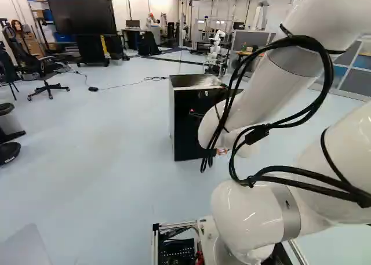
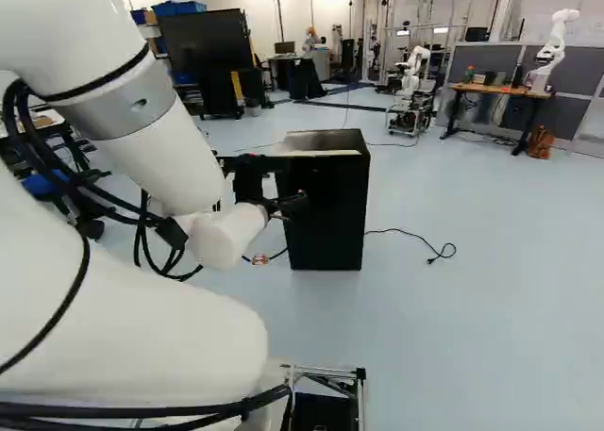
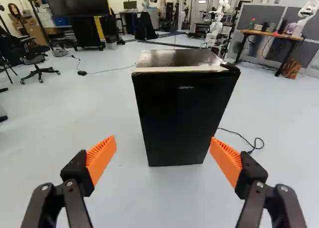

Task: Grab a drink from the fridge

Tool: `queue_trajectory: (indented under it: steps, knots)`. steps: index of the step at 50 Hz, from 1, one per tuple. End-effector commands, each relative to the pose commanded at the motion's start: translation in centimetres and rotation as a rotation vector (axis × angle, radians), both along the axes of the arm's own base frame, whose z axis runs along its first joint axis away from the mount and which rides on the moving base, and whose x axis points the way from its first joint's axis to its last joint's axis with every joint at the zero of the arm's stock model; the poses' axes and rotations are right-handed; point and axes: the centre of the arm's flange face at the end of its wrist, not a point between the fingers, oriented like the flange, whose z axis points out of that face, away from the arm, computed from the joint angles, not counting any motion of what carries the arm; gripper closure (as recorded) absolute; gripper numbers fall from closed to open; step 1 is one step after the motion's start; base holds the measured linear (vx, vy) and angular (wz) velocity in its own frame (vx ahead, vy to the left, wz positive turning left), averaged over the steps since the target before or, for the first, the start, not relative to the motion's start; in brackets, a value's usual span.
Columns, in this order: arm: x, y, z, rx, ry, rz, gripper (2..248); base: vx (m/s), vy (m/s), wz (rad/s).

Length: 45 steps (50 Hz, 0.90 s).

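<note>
In the right base view my gripper (image 2: 289, 184) shows in front of the fridge (image 2: 330, 219), partly hidden by the arm's white wrist. Seen from the wrist, the gripper (image 3: 163, 143) has its orange-padded fingers wide apart, holding nothing. The small black fridge (image 3: 182, 115) stands upright on the floor ahead of them, its door closed and its top shiny. A gap of floor shows between fingertips and fridge in that view. The left base view has the fridge (image 1: 186, 134) partly behind the arm. No drink can be seen.
A black cable (image 3: 249, 140) lies on the floor beside the fridge. Farther back are a large screen (image 3: 77, 2), an office chair (image 3: 36, 58), a wooden-topped table (image 3: 271, 35) and another robot (image 3: 217, 23). Grey partitions (image 2: 566, 101) stand beyond.
</note>
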Motion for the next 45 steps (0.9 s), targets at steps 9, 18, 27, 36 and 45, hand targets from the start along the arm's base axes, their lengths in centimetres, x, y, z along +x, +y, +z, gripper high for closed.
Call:
queue_trajectory:
  steps: [9,18,27,36,45]
  knots:
    - [0.00,0.00,0.00,0.000,0.000,0.000,3,0.069,0.038,-0.026]
    - [0.00,0.00,0.00,0.000,0.000,0.000,3,0.078,0.062,-0.016]
    - [0.00,0.00,0.00,0.000,0.000,0.000,3,0.085,0.070,-0.021]
    - [0.00,0.00,0.00,0.000,0.000,0.000,3,0.084,0.074,-0.018]
    - [0.00,0.00,0.00,0.000,0.000,0.000,3,0.089,0.077,-0.019]
